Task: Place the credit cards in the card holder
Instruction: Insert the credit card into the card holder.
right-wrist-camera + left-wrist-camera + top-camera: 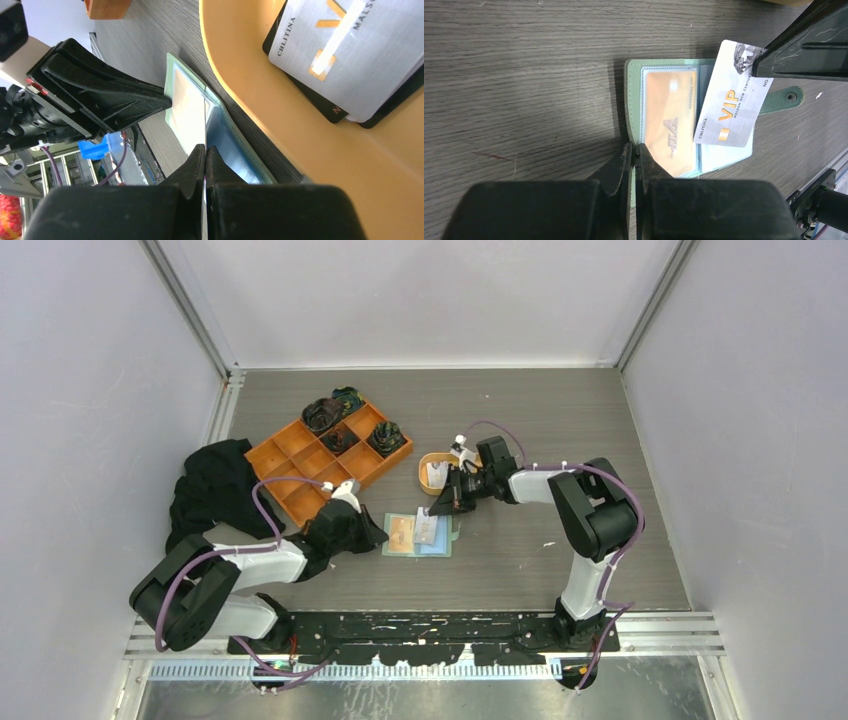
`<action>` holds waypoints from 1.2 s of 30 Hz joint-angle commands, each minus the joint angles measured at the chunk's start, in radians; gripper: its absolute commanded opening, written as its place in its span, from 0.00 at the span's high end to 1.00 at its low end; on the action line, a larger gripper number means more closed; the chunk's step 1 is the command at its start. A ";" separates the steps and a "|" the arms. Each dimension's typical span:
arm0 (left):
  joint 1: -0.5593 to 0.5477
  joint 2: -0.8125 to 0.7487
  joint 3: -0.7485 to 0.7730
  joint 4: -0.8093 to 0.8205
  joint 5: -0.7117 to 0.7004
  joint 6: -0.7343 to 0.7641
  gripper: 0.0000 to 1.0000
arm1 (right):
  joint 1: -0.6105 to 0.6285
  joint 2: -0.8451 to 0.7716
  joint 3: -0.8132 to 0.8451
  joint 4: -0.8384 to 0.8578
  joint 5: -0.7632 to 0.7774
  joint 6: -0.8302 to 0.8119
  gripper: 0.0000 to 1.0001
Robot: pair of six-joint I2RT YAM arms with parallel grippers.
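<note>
Clamps the open card holder [631, 90] by its left edge in the closed left gripper [634, 152], middle of the desk [600, 420]. Pinches a white credit card [729, 100] in the closed right gripper [205, 150], over its pockets.

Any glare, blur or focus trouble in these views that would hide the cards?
Left wrist: the VIP card reads sharp; the orange card looks smeared behind the glossy pocket of the card holder. Right wrist: the orange dish glows bright, yet its top card stays legible. Top external: even light, soft shadows, print too small to read.
</note>
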 commanded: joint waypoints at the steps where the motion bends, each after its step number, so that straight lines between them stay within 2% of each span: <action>1: -0.003 0.012 -0.001 -0.013 0.023 0.018 0.98 | -0.008 -0.043 0.006 0.082 -0.017 0.022 0.99; 7: -0.002 -0.002 -0.007 -0.022 0.016 0.018 0.98 | -0.031 -0.078 0.035 0.017 -0.084 -0.024 0.99; 17: -0.002 -0.016 -0.006 -0.030 0.022 0.014 0.99 | -0.013 -0.046 0.018 0.027 -0.006 -0.011 0.99; 27: -0.003 -0.003 -0.004 -0.016 0.035 0.008 0.99 | 0.001 -0.020 0.027 0.008 0.002 -0.021 0.99; 36: -0.003 -0.002 -0.007 -0.010 0.043 -0.001 0.99 | 0.018 -0.011 0.019 -0.030 0.087 -0.037 0.99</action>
